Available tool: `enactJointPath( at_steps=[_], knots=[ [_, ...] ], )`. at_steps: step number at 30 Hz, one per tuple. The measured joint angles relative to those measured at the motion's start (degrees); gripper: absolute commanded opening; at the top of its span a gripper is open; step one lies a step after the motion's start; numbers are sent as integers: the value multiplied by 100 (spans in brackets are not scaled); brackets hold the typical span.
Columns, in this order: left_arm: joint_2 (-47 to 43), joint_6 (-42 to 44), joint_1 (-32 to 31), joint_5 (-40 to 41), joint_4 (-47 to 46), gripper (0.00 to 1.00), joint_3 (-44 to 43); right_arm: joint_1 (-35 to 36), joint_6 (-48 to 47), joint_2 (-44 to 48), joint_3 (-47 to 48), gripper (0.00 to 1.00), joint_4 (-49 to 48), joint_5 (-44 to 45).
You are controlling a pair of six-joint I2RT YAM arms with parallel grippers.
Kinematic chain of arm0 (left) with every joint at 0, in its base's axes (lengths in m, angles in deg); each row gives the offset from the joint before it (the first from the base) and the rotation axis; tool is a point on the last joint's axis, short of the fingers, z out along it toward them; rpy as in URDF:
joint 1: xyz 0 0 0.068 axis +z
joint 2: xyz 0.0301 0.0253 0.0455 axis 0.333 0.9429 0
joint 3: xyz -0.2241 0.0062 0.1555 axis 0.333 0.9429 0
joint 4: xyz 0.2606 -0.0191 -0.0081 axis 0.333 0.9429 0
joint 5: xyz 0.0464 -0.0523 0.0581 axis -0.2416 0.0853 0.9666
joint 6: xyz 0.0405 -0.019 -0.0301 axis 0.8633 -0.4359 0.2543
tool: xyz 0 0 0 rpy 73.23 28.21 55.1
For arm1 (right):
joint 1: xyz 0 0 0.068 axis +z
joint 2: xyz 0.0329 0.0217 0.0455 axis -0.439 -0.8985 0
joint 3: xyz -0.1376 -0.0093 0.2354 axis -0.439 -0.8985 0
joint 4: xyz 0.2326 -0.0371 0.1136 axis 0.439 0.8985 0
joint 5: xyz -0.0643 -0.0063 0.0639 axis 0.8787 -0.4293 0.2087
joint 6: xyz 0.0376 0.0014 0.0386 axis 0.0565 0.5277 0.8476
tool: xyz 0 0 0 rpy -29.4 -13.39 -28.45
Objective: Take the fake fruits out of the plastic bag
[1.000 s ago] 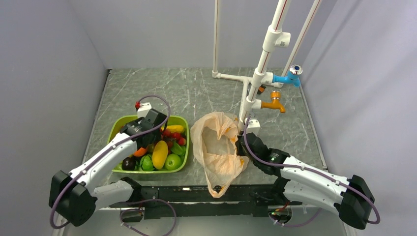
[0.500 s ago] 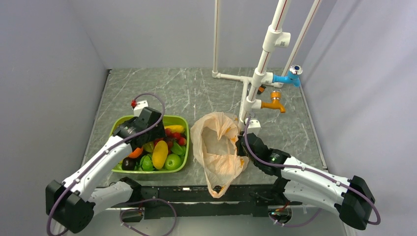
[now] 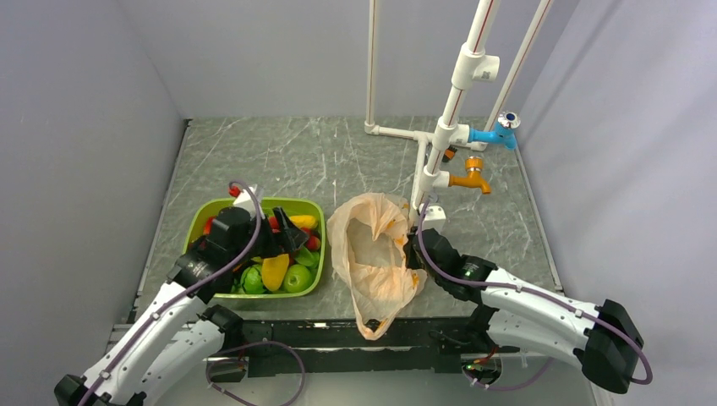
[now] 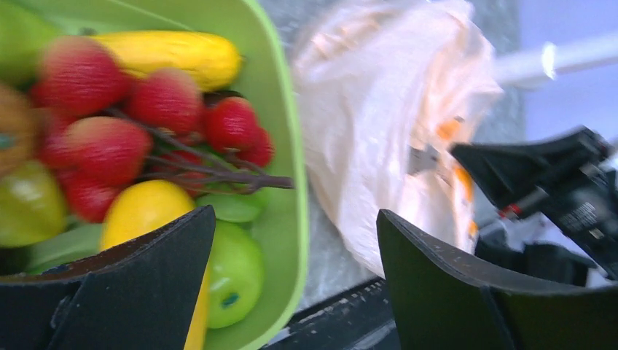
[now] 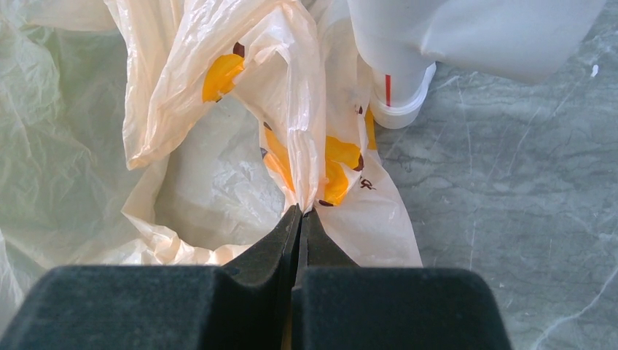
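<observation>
Left arm [image 3: 182,292] nearer, fingers [image 4: 138,284] wide apart

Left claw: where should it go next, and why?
Probably swing the open, empty left claw from over the green tub across to the mouth of the plastic bag; the right claw is pinching its edge.

The fruits [image 3: 314,243] lie heaped together in the green tub [image 4: 286,168], glossy and of mixed colours. Among them, the red bunch [image 4: 109,142] of balls on a dark stem rests on top near the tub's right wall. The bag [image 3: 376,254] is thin, crinkled and translucent peach with orange marks. It lies on the table [image 3: 338,152] just right of the tub, mouth gaping, narrow end over the near edge. The right gripper [image 5: 300,213] pinches its right rim.
</observation>
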Motion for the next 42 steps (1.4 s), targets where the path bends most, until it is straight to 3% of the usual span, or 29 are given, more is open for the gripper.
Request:
enactJointPath(
  at_steps=[4, 8, 13, 18, 23, 30, 42],
  knots=[
    [70, -122, -308, -699, -850, 82, 426, 0, 0, -105, 0, 0, -4, -17],
    [796, -170, -1384, -772, -1460, 78, 280, 0, 0, -83, 0, 0, -7, -26],
    [1770, -92, -2653, -275, -2251, 69, -127, 0, 0, 68, 9, 0, 44, -50],
    [2264, -125, -3261, 256, -3281, 66, 48, 0, -125, 544, 26, 0, 15, -389],
    [2549, -116, -3827, 1196, -3292, 63, 17, 0, -411, 931, 63, 0, -315, -1244],
    [2855, -186, -4210, 2114, -2916, 68, -114, 0, -553, 1255, 96, 0, -531, -2288],
    [4924, 0, -3978, 2557, -3445, 65, -883, 0, 212, 1751, -422, 0, 470, -1648]
  ],
)
